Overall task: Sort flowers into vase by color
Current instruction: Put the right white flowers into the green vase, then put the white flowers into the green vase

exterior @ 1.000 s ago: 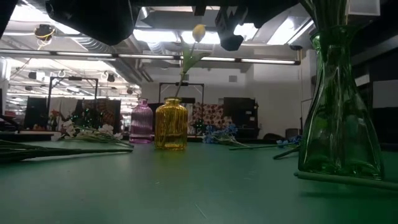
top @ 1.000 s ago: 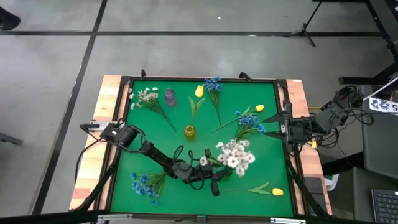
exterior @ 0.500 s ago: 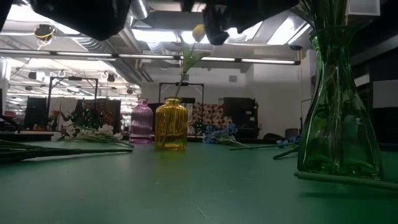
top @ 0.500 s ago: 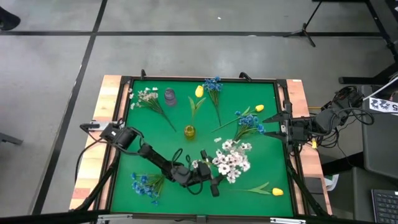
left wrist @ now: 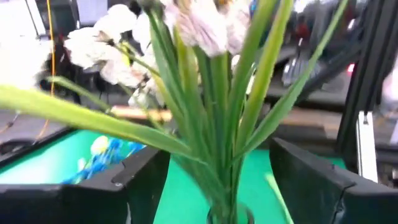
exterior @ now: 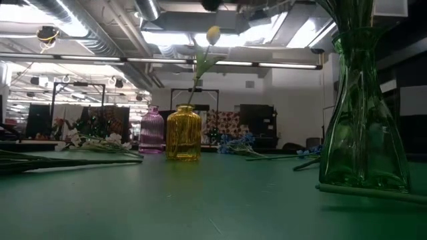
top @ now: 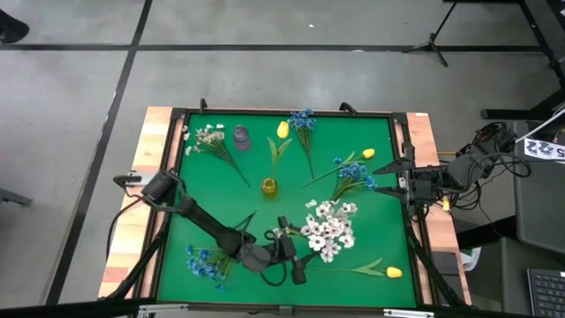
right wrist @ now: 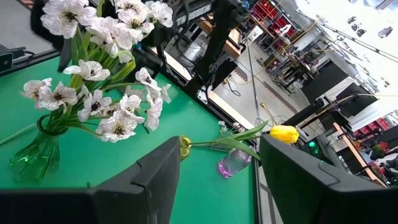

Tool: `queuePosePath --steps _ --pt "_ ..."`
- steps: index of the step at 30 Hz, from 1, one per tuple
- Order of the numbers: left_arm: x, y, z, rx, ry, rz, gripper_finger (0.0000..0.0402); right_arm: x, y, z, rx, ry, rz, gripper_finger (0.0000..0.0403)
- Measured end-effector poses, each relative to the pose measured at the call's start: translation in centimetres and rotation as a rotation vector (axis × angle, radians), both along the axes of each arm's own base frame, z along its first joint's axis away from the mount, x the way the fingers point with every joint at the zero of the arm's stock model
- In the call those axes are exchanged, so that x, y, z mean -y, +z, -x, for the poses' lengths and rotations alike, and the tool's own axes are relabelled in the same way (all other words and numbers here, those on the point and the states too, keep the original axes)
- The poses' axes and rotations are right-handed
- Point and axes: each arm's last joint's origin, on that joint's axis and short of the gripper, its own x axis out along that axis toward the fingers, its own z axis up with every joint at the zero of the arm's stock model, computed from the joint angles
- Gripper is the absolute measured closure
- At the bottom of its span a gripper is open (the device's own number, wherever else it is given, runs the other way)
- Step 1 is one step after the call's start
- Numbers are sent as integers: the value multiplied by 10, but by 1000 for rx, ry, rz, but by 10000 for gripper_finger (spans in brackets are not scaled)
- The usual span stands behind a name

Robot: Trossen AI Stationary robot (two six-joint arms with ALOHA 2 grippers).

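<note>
From above you see the green-felt table (top: 371, 141) with the left end effector (top: 294, 253) near its front edge, just beside the bunch of white blossoms (top: 327, 228). Its own wrist camera gives you what the overhead cannot: the two dark fingers (left wrist: 140, 180) stand spread apart on either side of the green stems, not touching them, so it is open and grips nothing. That same close view shows the white blossoms (left wrist: 199, 25) above those stems.

Your right end effector (top: 393, 177) waits at the table's right edge. Its wrist view shows its fingers (right wrist: 149, 180) parted and empty, and it alone shows the white bunch standing in a clear green glass vase (right wrist: 37, 155).

The low view adds the vases' colours and shapes: a ribbed yellow glass vase (exterior: 183, 135) holding one yellow tulip bud (exterior: 213, 34), a small purple glass vase (exterior: 152, 131) behind it, and the green vase (exterior: 363, 113) close at the right.

The overhead shows the loose sprigs: blue blossoms (top: 205, 261) at front left, another blue cluster (top: 353, 172) at right, a white sprig (top: 210, 137) at back left, and a yellow bud (top: 394, 272) at front right.
</note>
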Motion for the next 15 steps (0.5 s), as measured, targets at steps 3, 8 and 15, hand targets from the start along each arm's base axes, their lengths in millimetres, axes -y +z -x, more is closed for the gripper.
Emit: queuePosePath --steps 3,8,15 --pt "-2 12 12 -101 15 22 130 0 0 0 -3 0 3 185" --pt "-17 33 39 -256 99 88 130 0 -1 0 -11 0 11 185" --pt "-39 59 78 -348 214 189 130 1 -3 1 -23 -1 20 185"
